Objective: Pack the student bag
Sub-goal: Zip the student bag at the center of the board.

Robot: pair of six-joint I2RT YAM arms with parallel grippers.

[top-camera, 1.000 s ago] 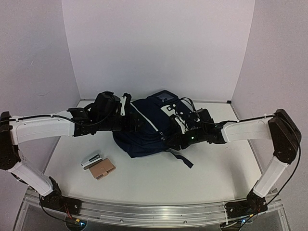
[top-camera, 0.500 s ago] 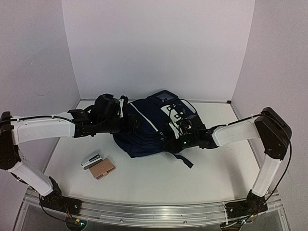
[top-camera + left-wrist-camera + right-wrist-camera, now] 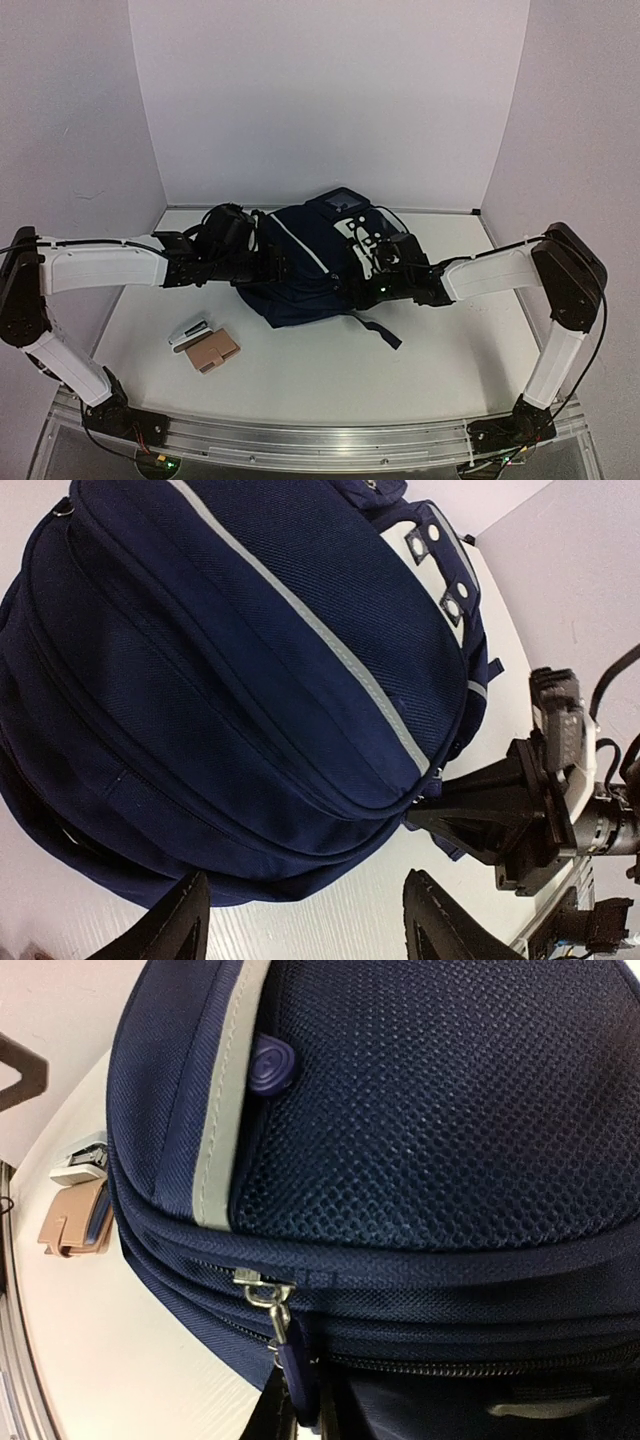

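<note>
1. Student bag [image 3: 310,262]: navy with white piping, lying flat at the mid-rear of the white surface [image 3: 300,385], between the two arms.
2. Left pincer [image 3: 305,890]: jaws wide, holding nothing, just beside the bag's left flank.
3. Right pincer [image 3: 300,1422]: jaws narrow, pinching the zipper pull [image 3: 293,1360].
4. Tan pouch [image 3: 212,350] and stapler [image 3: 190,331]: side by side at the front left of the surface, apart from the bag.
5. Walls [image 3: 330,100]: plain and pale, enclosing three sides.

The student bag [image 3: 310,265] fills the desk [image 3: 450,350] centre, with the left arm [image 3: 100,268] and right arm [image 3: 490,272] close at either side. A stapler [image 3: 189,331] and tan case [image 3: 212,350] lie front-left, well apart from the bag. Bare desk runs along the front right.
</note>
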